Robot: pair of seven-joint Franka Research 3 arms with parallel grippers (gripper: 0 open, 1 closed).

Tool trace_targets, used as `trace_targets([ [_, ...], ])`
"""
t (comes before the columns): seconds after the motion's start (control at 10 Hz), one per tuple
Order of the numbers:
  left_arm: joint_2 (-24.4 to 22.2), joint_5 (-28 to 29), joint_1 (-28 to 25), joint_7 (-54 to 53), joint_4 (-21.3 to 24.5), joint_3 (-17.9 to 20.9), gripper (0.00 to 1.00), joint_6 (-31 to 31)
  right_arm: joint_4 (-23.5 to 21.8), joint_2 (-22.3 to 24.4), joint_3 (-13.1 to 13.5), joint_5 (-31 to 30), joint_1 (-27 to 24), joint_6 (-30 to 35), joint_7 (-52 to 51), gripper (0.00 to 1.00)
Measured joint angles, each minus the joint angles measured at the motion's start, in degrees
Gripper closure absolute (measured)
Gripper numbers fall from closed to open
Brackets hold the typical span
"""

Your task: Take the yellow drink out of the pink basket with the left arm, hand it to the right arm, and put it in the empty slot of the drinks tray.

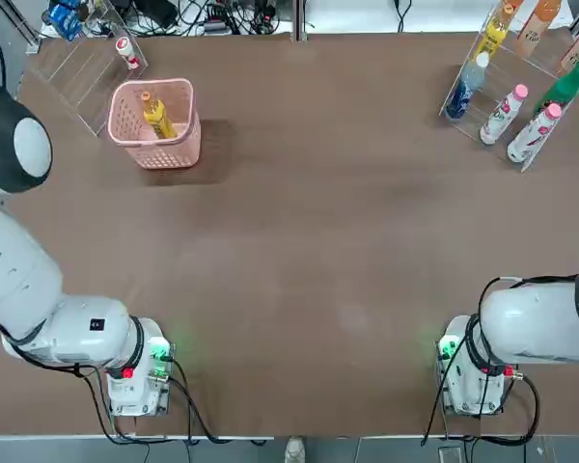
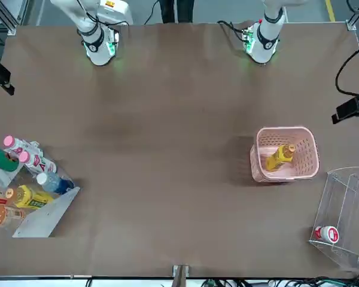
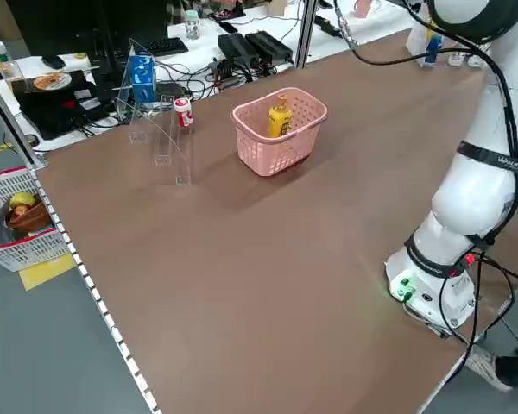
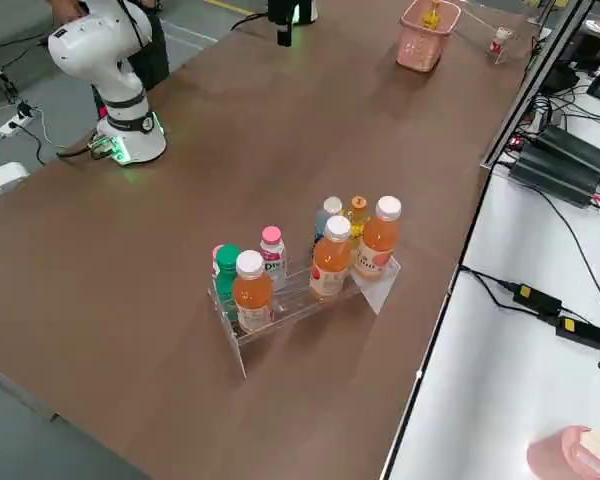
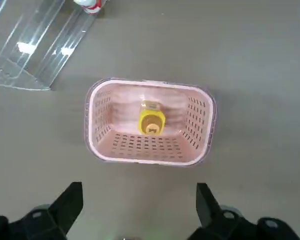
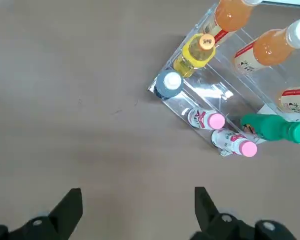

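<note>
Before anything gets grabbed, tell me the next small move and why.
I'd probably lower the left claw toward the yellow bottle: the claw is open above the table, short of the pink basket, and the bottle leans inside, orange cap up.

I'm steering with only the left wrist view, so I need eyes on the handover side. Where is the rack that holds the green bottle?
Observer: The rack with the green bottle is at the far right of the table.
Operator: And the right tool, is it free?
Observer: Yes, the right tool is open and holds nothing, over the table near that rack.
Operator: Anyone close by?
Observer: A person stands behind the table, between the arms' bases.
</note>
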State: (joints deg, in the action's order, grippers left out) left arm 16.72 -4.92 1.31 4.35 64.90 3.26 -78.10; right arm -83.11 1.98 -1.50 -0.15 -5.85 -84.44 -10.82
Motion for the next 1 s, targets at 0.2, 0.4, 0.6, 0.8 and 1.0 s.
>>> trace_targets([
  [0.2,1.8,0.0,0.0,0.0,1.1,-0.7,0.0,-4.2,0.0,0.0,0.0,0.0,0.0,0.0,0.0,0.01],
  [0.4,3.6,0.0,0.0,0.0,2.5,-0.7,0.0,-6.3,0.0,0.0,0.0,0.0,0.0,0.0,0.0,0.01],
  [0.6,4.1,0.0,0.0,0.0,5.3,-0.9,0.0,-9.7,0.0,0.0,0.0,0.0,0.0,-0.1,0.0,0.01],
  [0.8,4.2,0.0,0.0,0.0,11.0,-1.4,0.0,-16.4,0.0,0.0,0.1,0.0,-0.1,-0.1,0.0,0.01],
  [1.0,4.1,0.0,0.0,0.0,16.5,-1.8,0.0,-22.0,0.0,0.0,0.2,0.0,-0.1,-0.1,0.0,0.01],
])
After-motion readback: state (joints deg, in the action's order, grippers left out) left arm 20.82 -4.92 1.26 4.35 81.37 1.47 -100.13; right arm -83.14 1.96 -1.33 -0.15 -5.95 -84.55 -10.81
